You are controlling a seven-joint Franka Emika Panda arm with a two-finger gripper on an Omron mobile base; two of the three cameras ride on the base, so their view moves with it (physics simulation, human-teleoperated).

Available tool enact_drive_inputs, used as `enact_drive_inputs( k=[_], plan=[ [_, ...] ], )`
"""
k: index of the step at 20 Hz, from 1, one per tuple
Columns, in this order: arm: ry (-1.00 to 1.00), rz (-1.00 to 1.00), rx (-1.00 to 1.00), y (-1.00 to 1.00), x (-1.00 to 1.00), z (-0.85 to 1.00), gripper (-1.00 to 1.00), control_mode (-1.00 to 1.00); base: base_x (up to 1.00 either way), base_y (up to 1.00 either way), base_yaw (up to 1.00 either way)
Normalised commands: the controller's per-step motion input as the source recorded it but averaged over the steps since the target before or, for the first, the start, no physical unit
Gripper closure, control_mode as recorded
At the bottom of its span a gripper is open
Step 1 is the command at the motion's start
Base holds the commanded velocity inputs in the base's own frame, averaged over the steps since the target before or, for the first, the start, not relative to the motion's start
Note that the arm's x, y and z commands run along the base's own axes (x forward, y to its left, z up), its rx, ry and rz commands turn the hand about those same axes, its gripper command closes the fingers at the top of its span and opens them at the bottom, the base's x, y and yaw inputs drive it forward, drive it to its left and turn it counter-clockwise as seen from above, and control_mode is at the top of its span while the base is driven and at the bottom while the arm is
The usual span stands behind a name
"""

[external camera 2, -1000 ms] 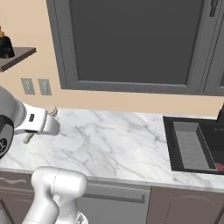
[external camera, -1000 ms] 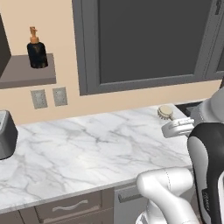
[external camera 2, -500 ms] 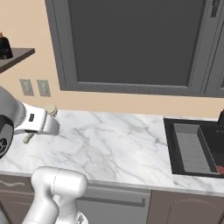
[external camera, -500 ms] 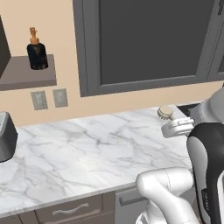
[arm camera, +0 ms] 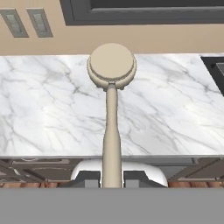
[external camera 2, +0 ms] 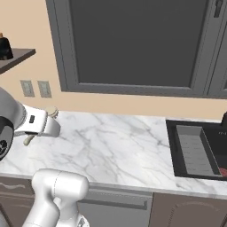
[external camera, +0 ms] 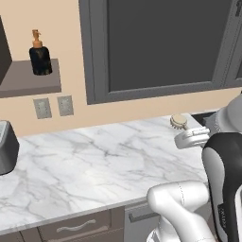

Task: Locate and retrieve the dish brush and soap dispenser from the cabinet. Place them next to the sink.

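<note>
Half done at best: dish brush point(arm camera: 111, 83) clenched in jaws above worktop point(arm camera: 52, 109), apparently short of sink point(external camera 2: 195, 148); soap dispenser point(external camera: 40, 55) untouched on cabinet point(external camera: 28, 78) shelf.

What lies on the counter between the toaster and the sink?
Only bare marble: left base view from the toaster rightward, right base view up to the sink.

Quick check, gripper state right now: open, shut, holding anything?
Gripper: shut on the dish brush, clamped at the handle's near end, round head pointing away over the marble counter.
</note>
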Motion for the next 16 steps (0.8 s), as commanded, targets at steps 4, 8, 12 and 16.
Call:
enact_drive_inputs(
  k=[4, 8, 12, 16],
  plan=[
    [0.00, 0.00, 0.00, 0.00, 0.00, 0.00, 1.00, 1.00, 0.00, 0.00, 0.00],
    [0.03, 0.04, 0.00, -0.06, 0.35, 0.00, 1.00, -1.00, 0.03, 0.00, 0.00],
    [0.21, 0.00, 0.04, -0.30, 0.61, -0.06, 1.00, -1.00, 0.00, 0.00, 0.00],
    [0.31, -0.01, 0.07, -0.53, 0.58, -0.30, 1.00, -1.00, 0.00, 0.00, 0.00]
  ],
)
